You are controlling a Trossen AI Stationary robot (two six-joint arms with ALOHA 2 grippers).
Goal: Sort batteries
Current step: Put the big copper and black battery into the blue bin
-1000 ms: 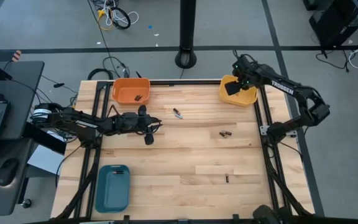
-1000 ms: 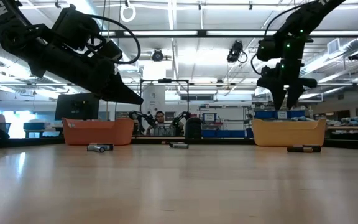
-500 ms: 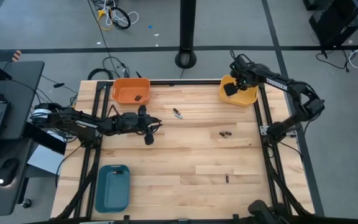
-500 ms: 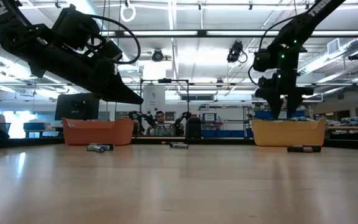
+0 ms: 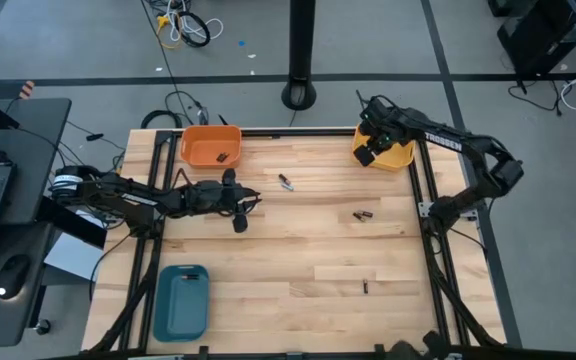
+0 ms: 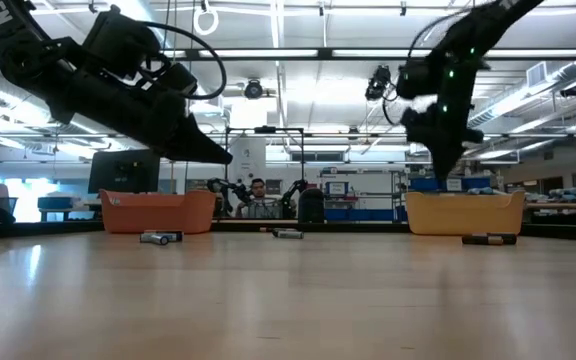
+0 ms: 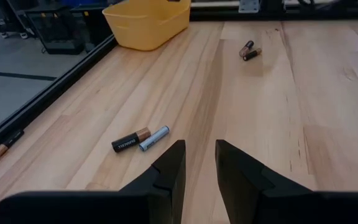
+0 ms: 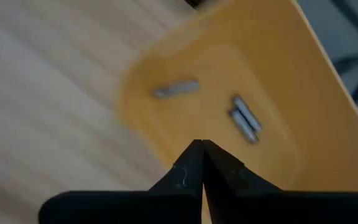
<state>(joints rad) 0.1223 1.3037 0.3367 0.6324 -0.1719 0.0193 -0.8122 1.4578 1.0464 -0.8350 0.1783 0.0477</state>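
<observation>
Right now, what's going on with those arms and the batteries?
Right gripper shut, empty, over the yellow tray; batteries lie inside. Left gripper open, near a battery pair on the table. Nothing in the way.

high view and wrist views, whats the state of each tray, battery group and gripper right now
yellow tray: holds three silvery batteries.
orange tray: holds two dark batteries.
teal tray: holds a dark battery.
battery pair mid-table: lying flat, touching.
battery pair farther right: lying flat, touching.
single battery: lying alone, loose.
left gripper: open, empty, above the table.
right gripper: shut, empty, over the yellow tray's edge.
</observation>
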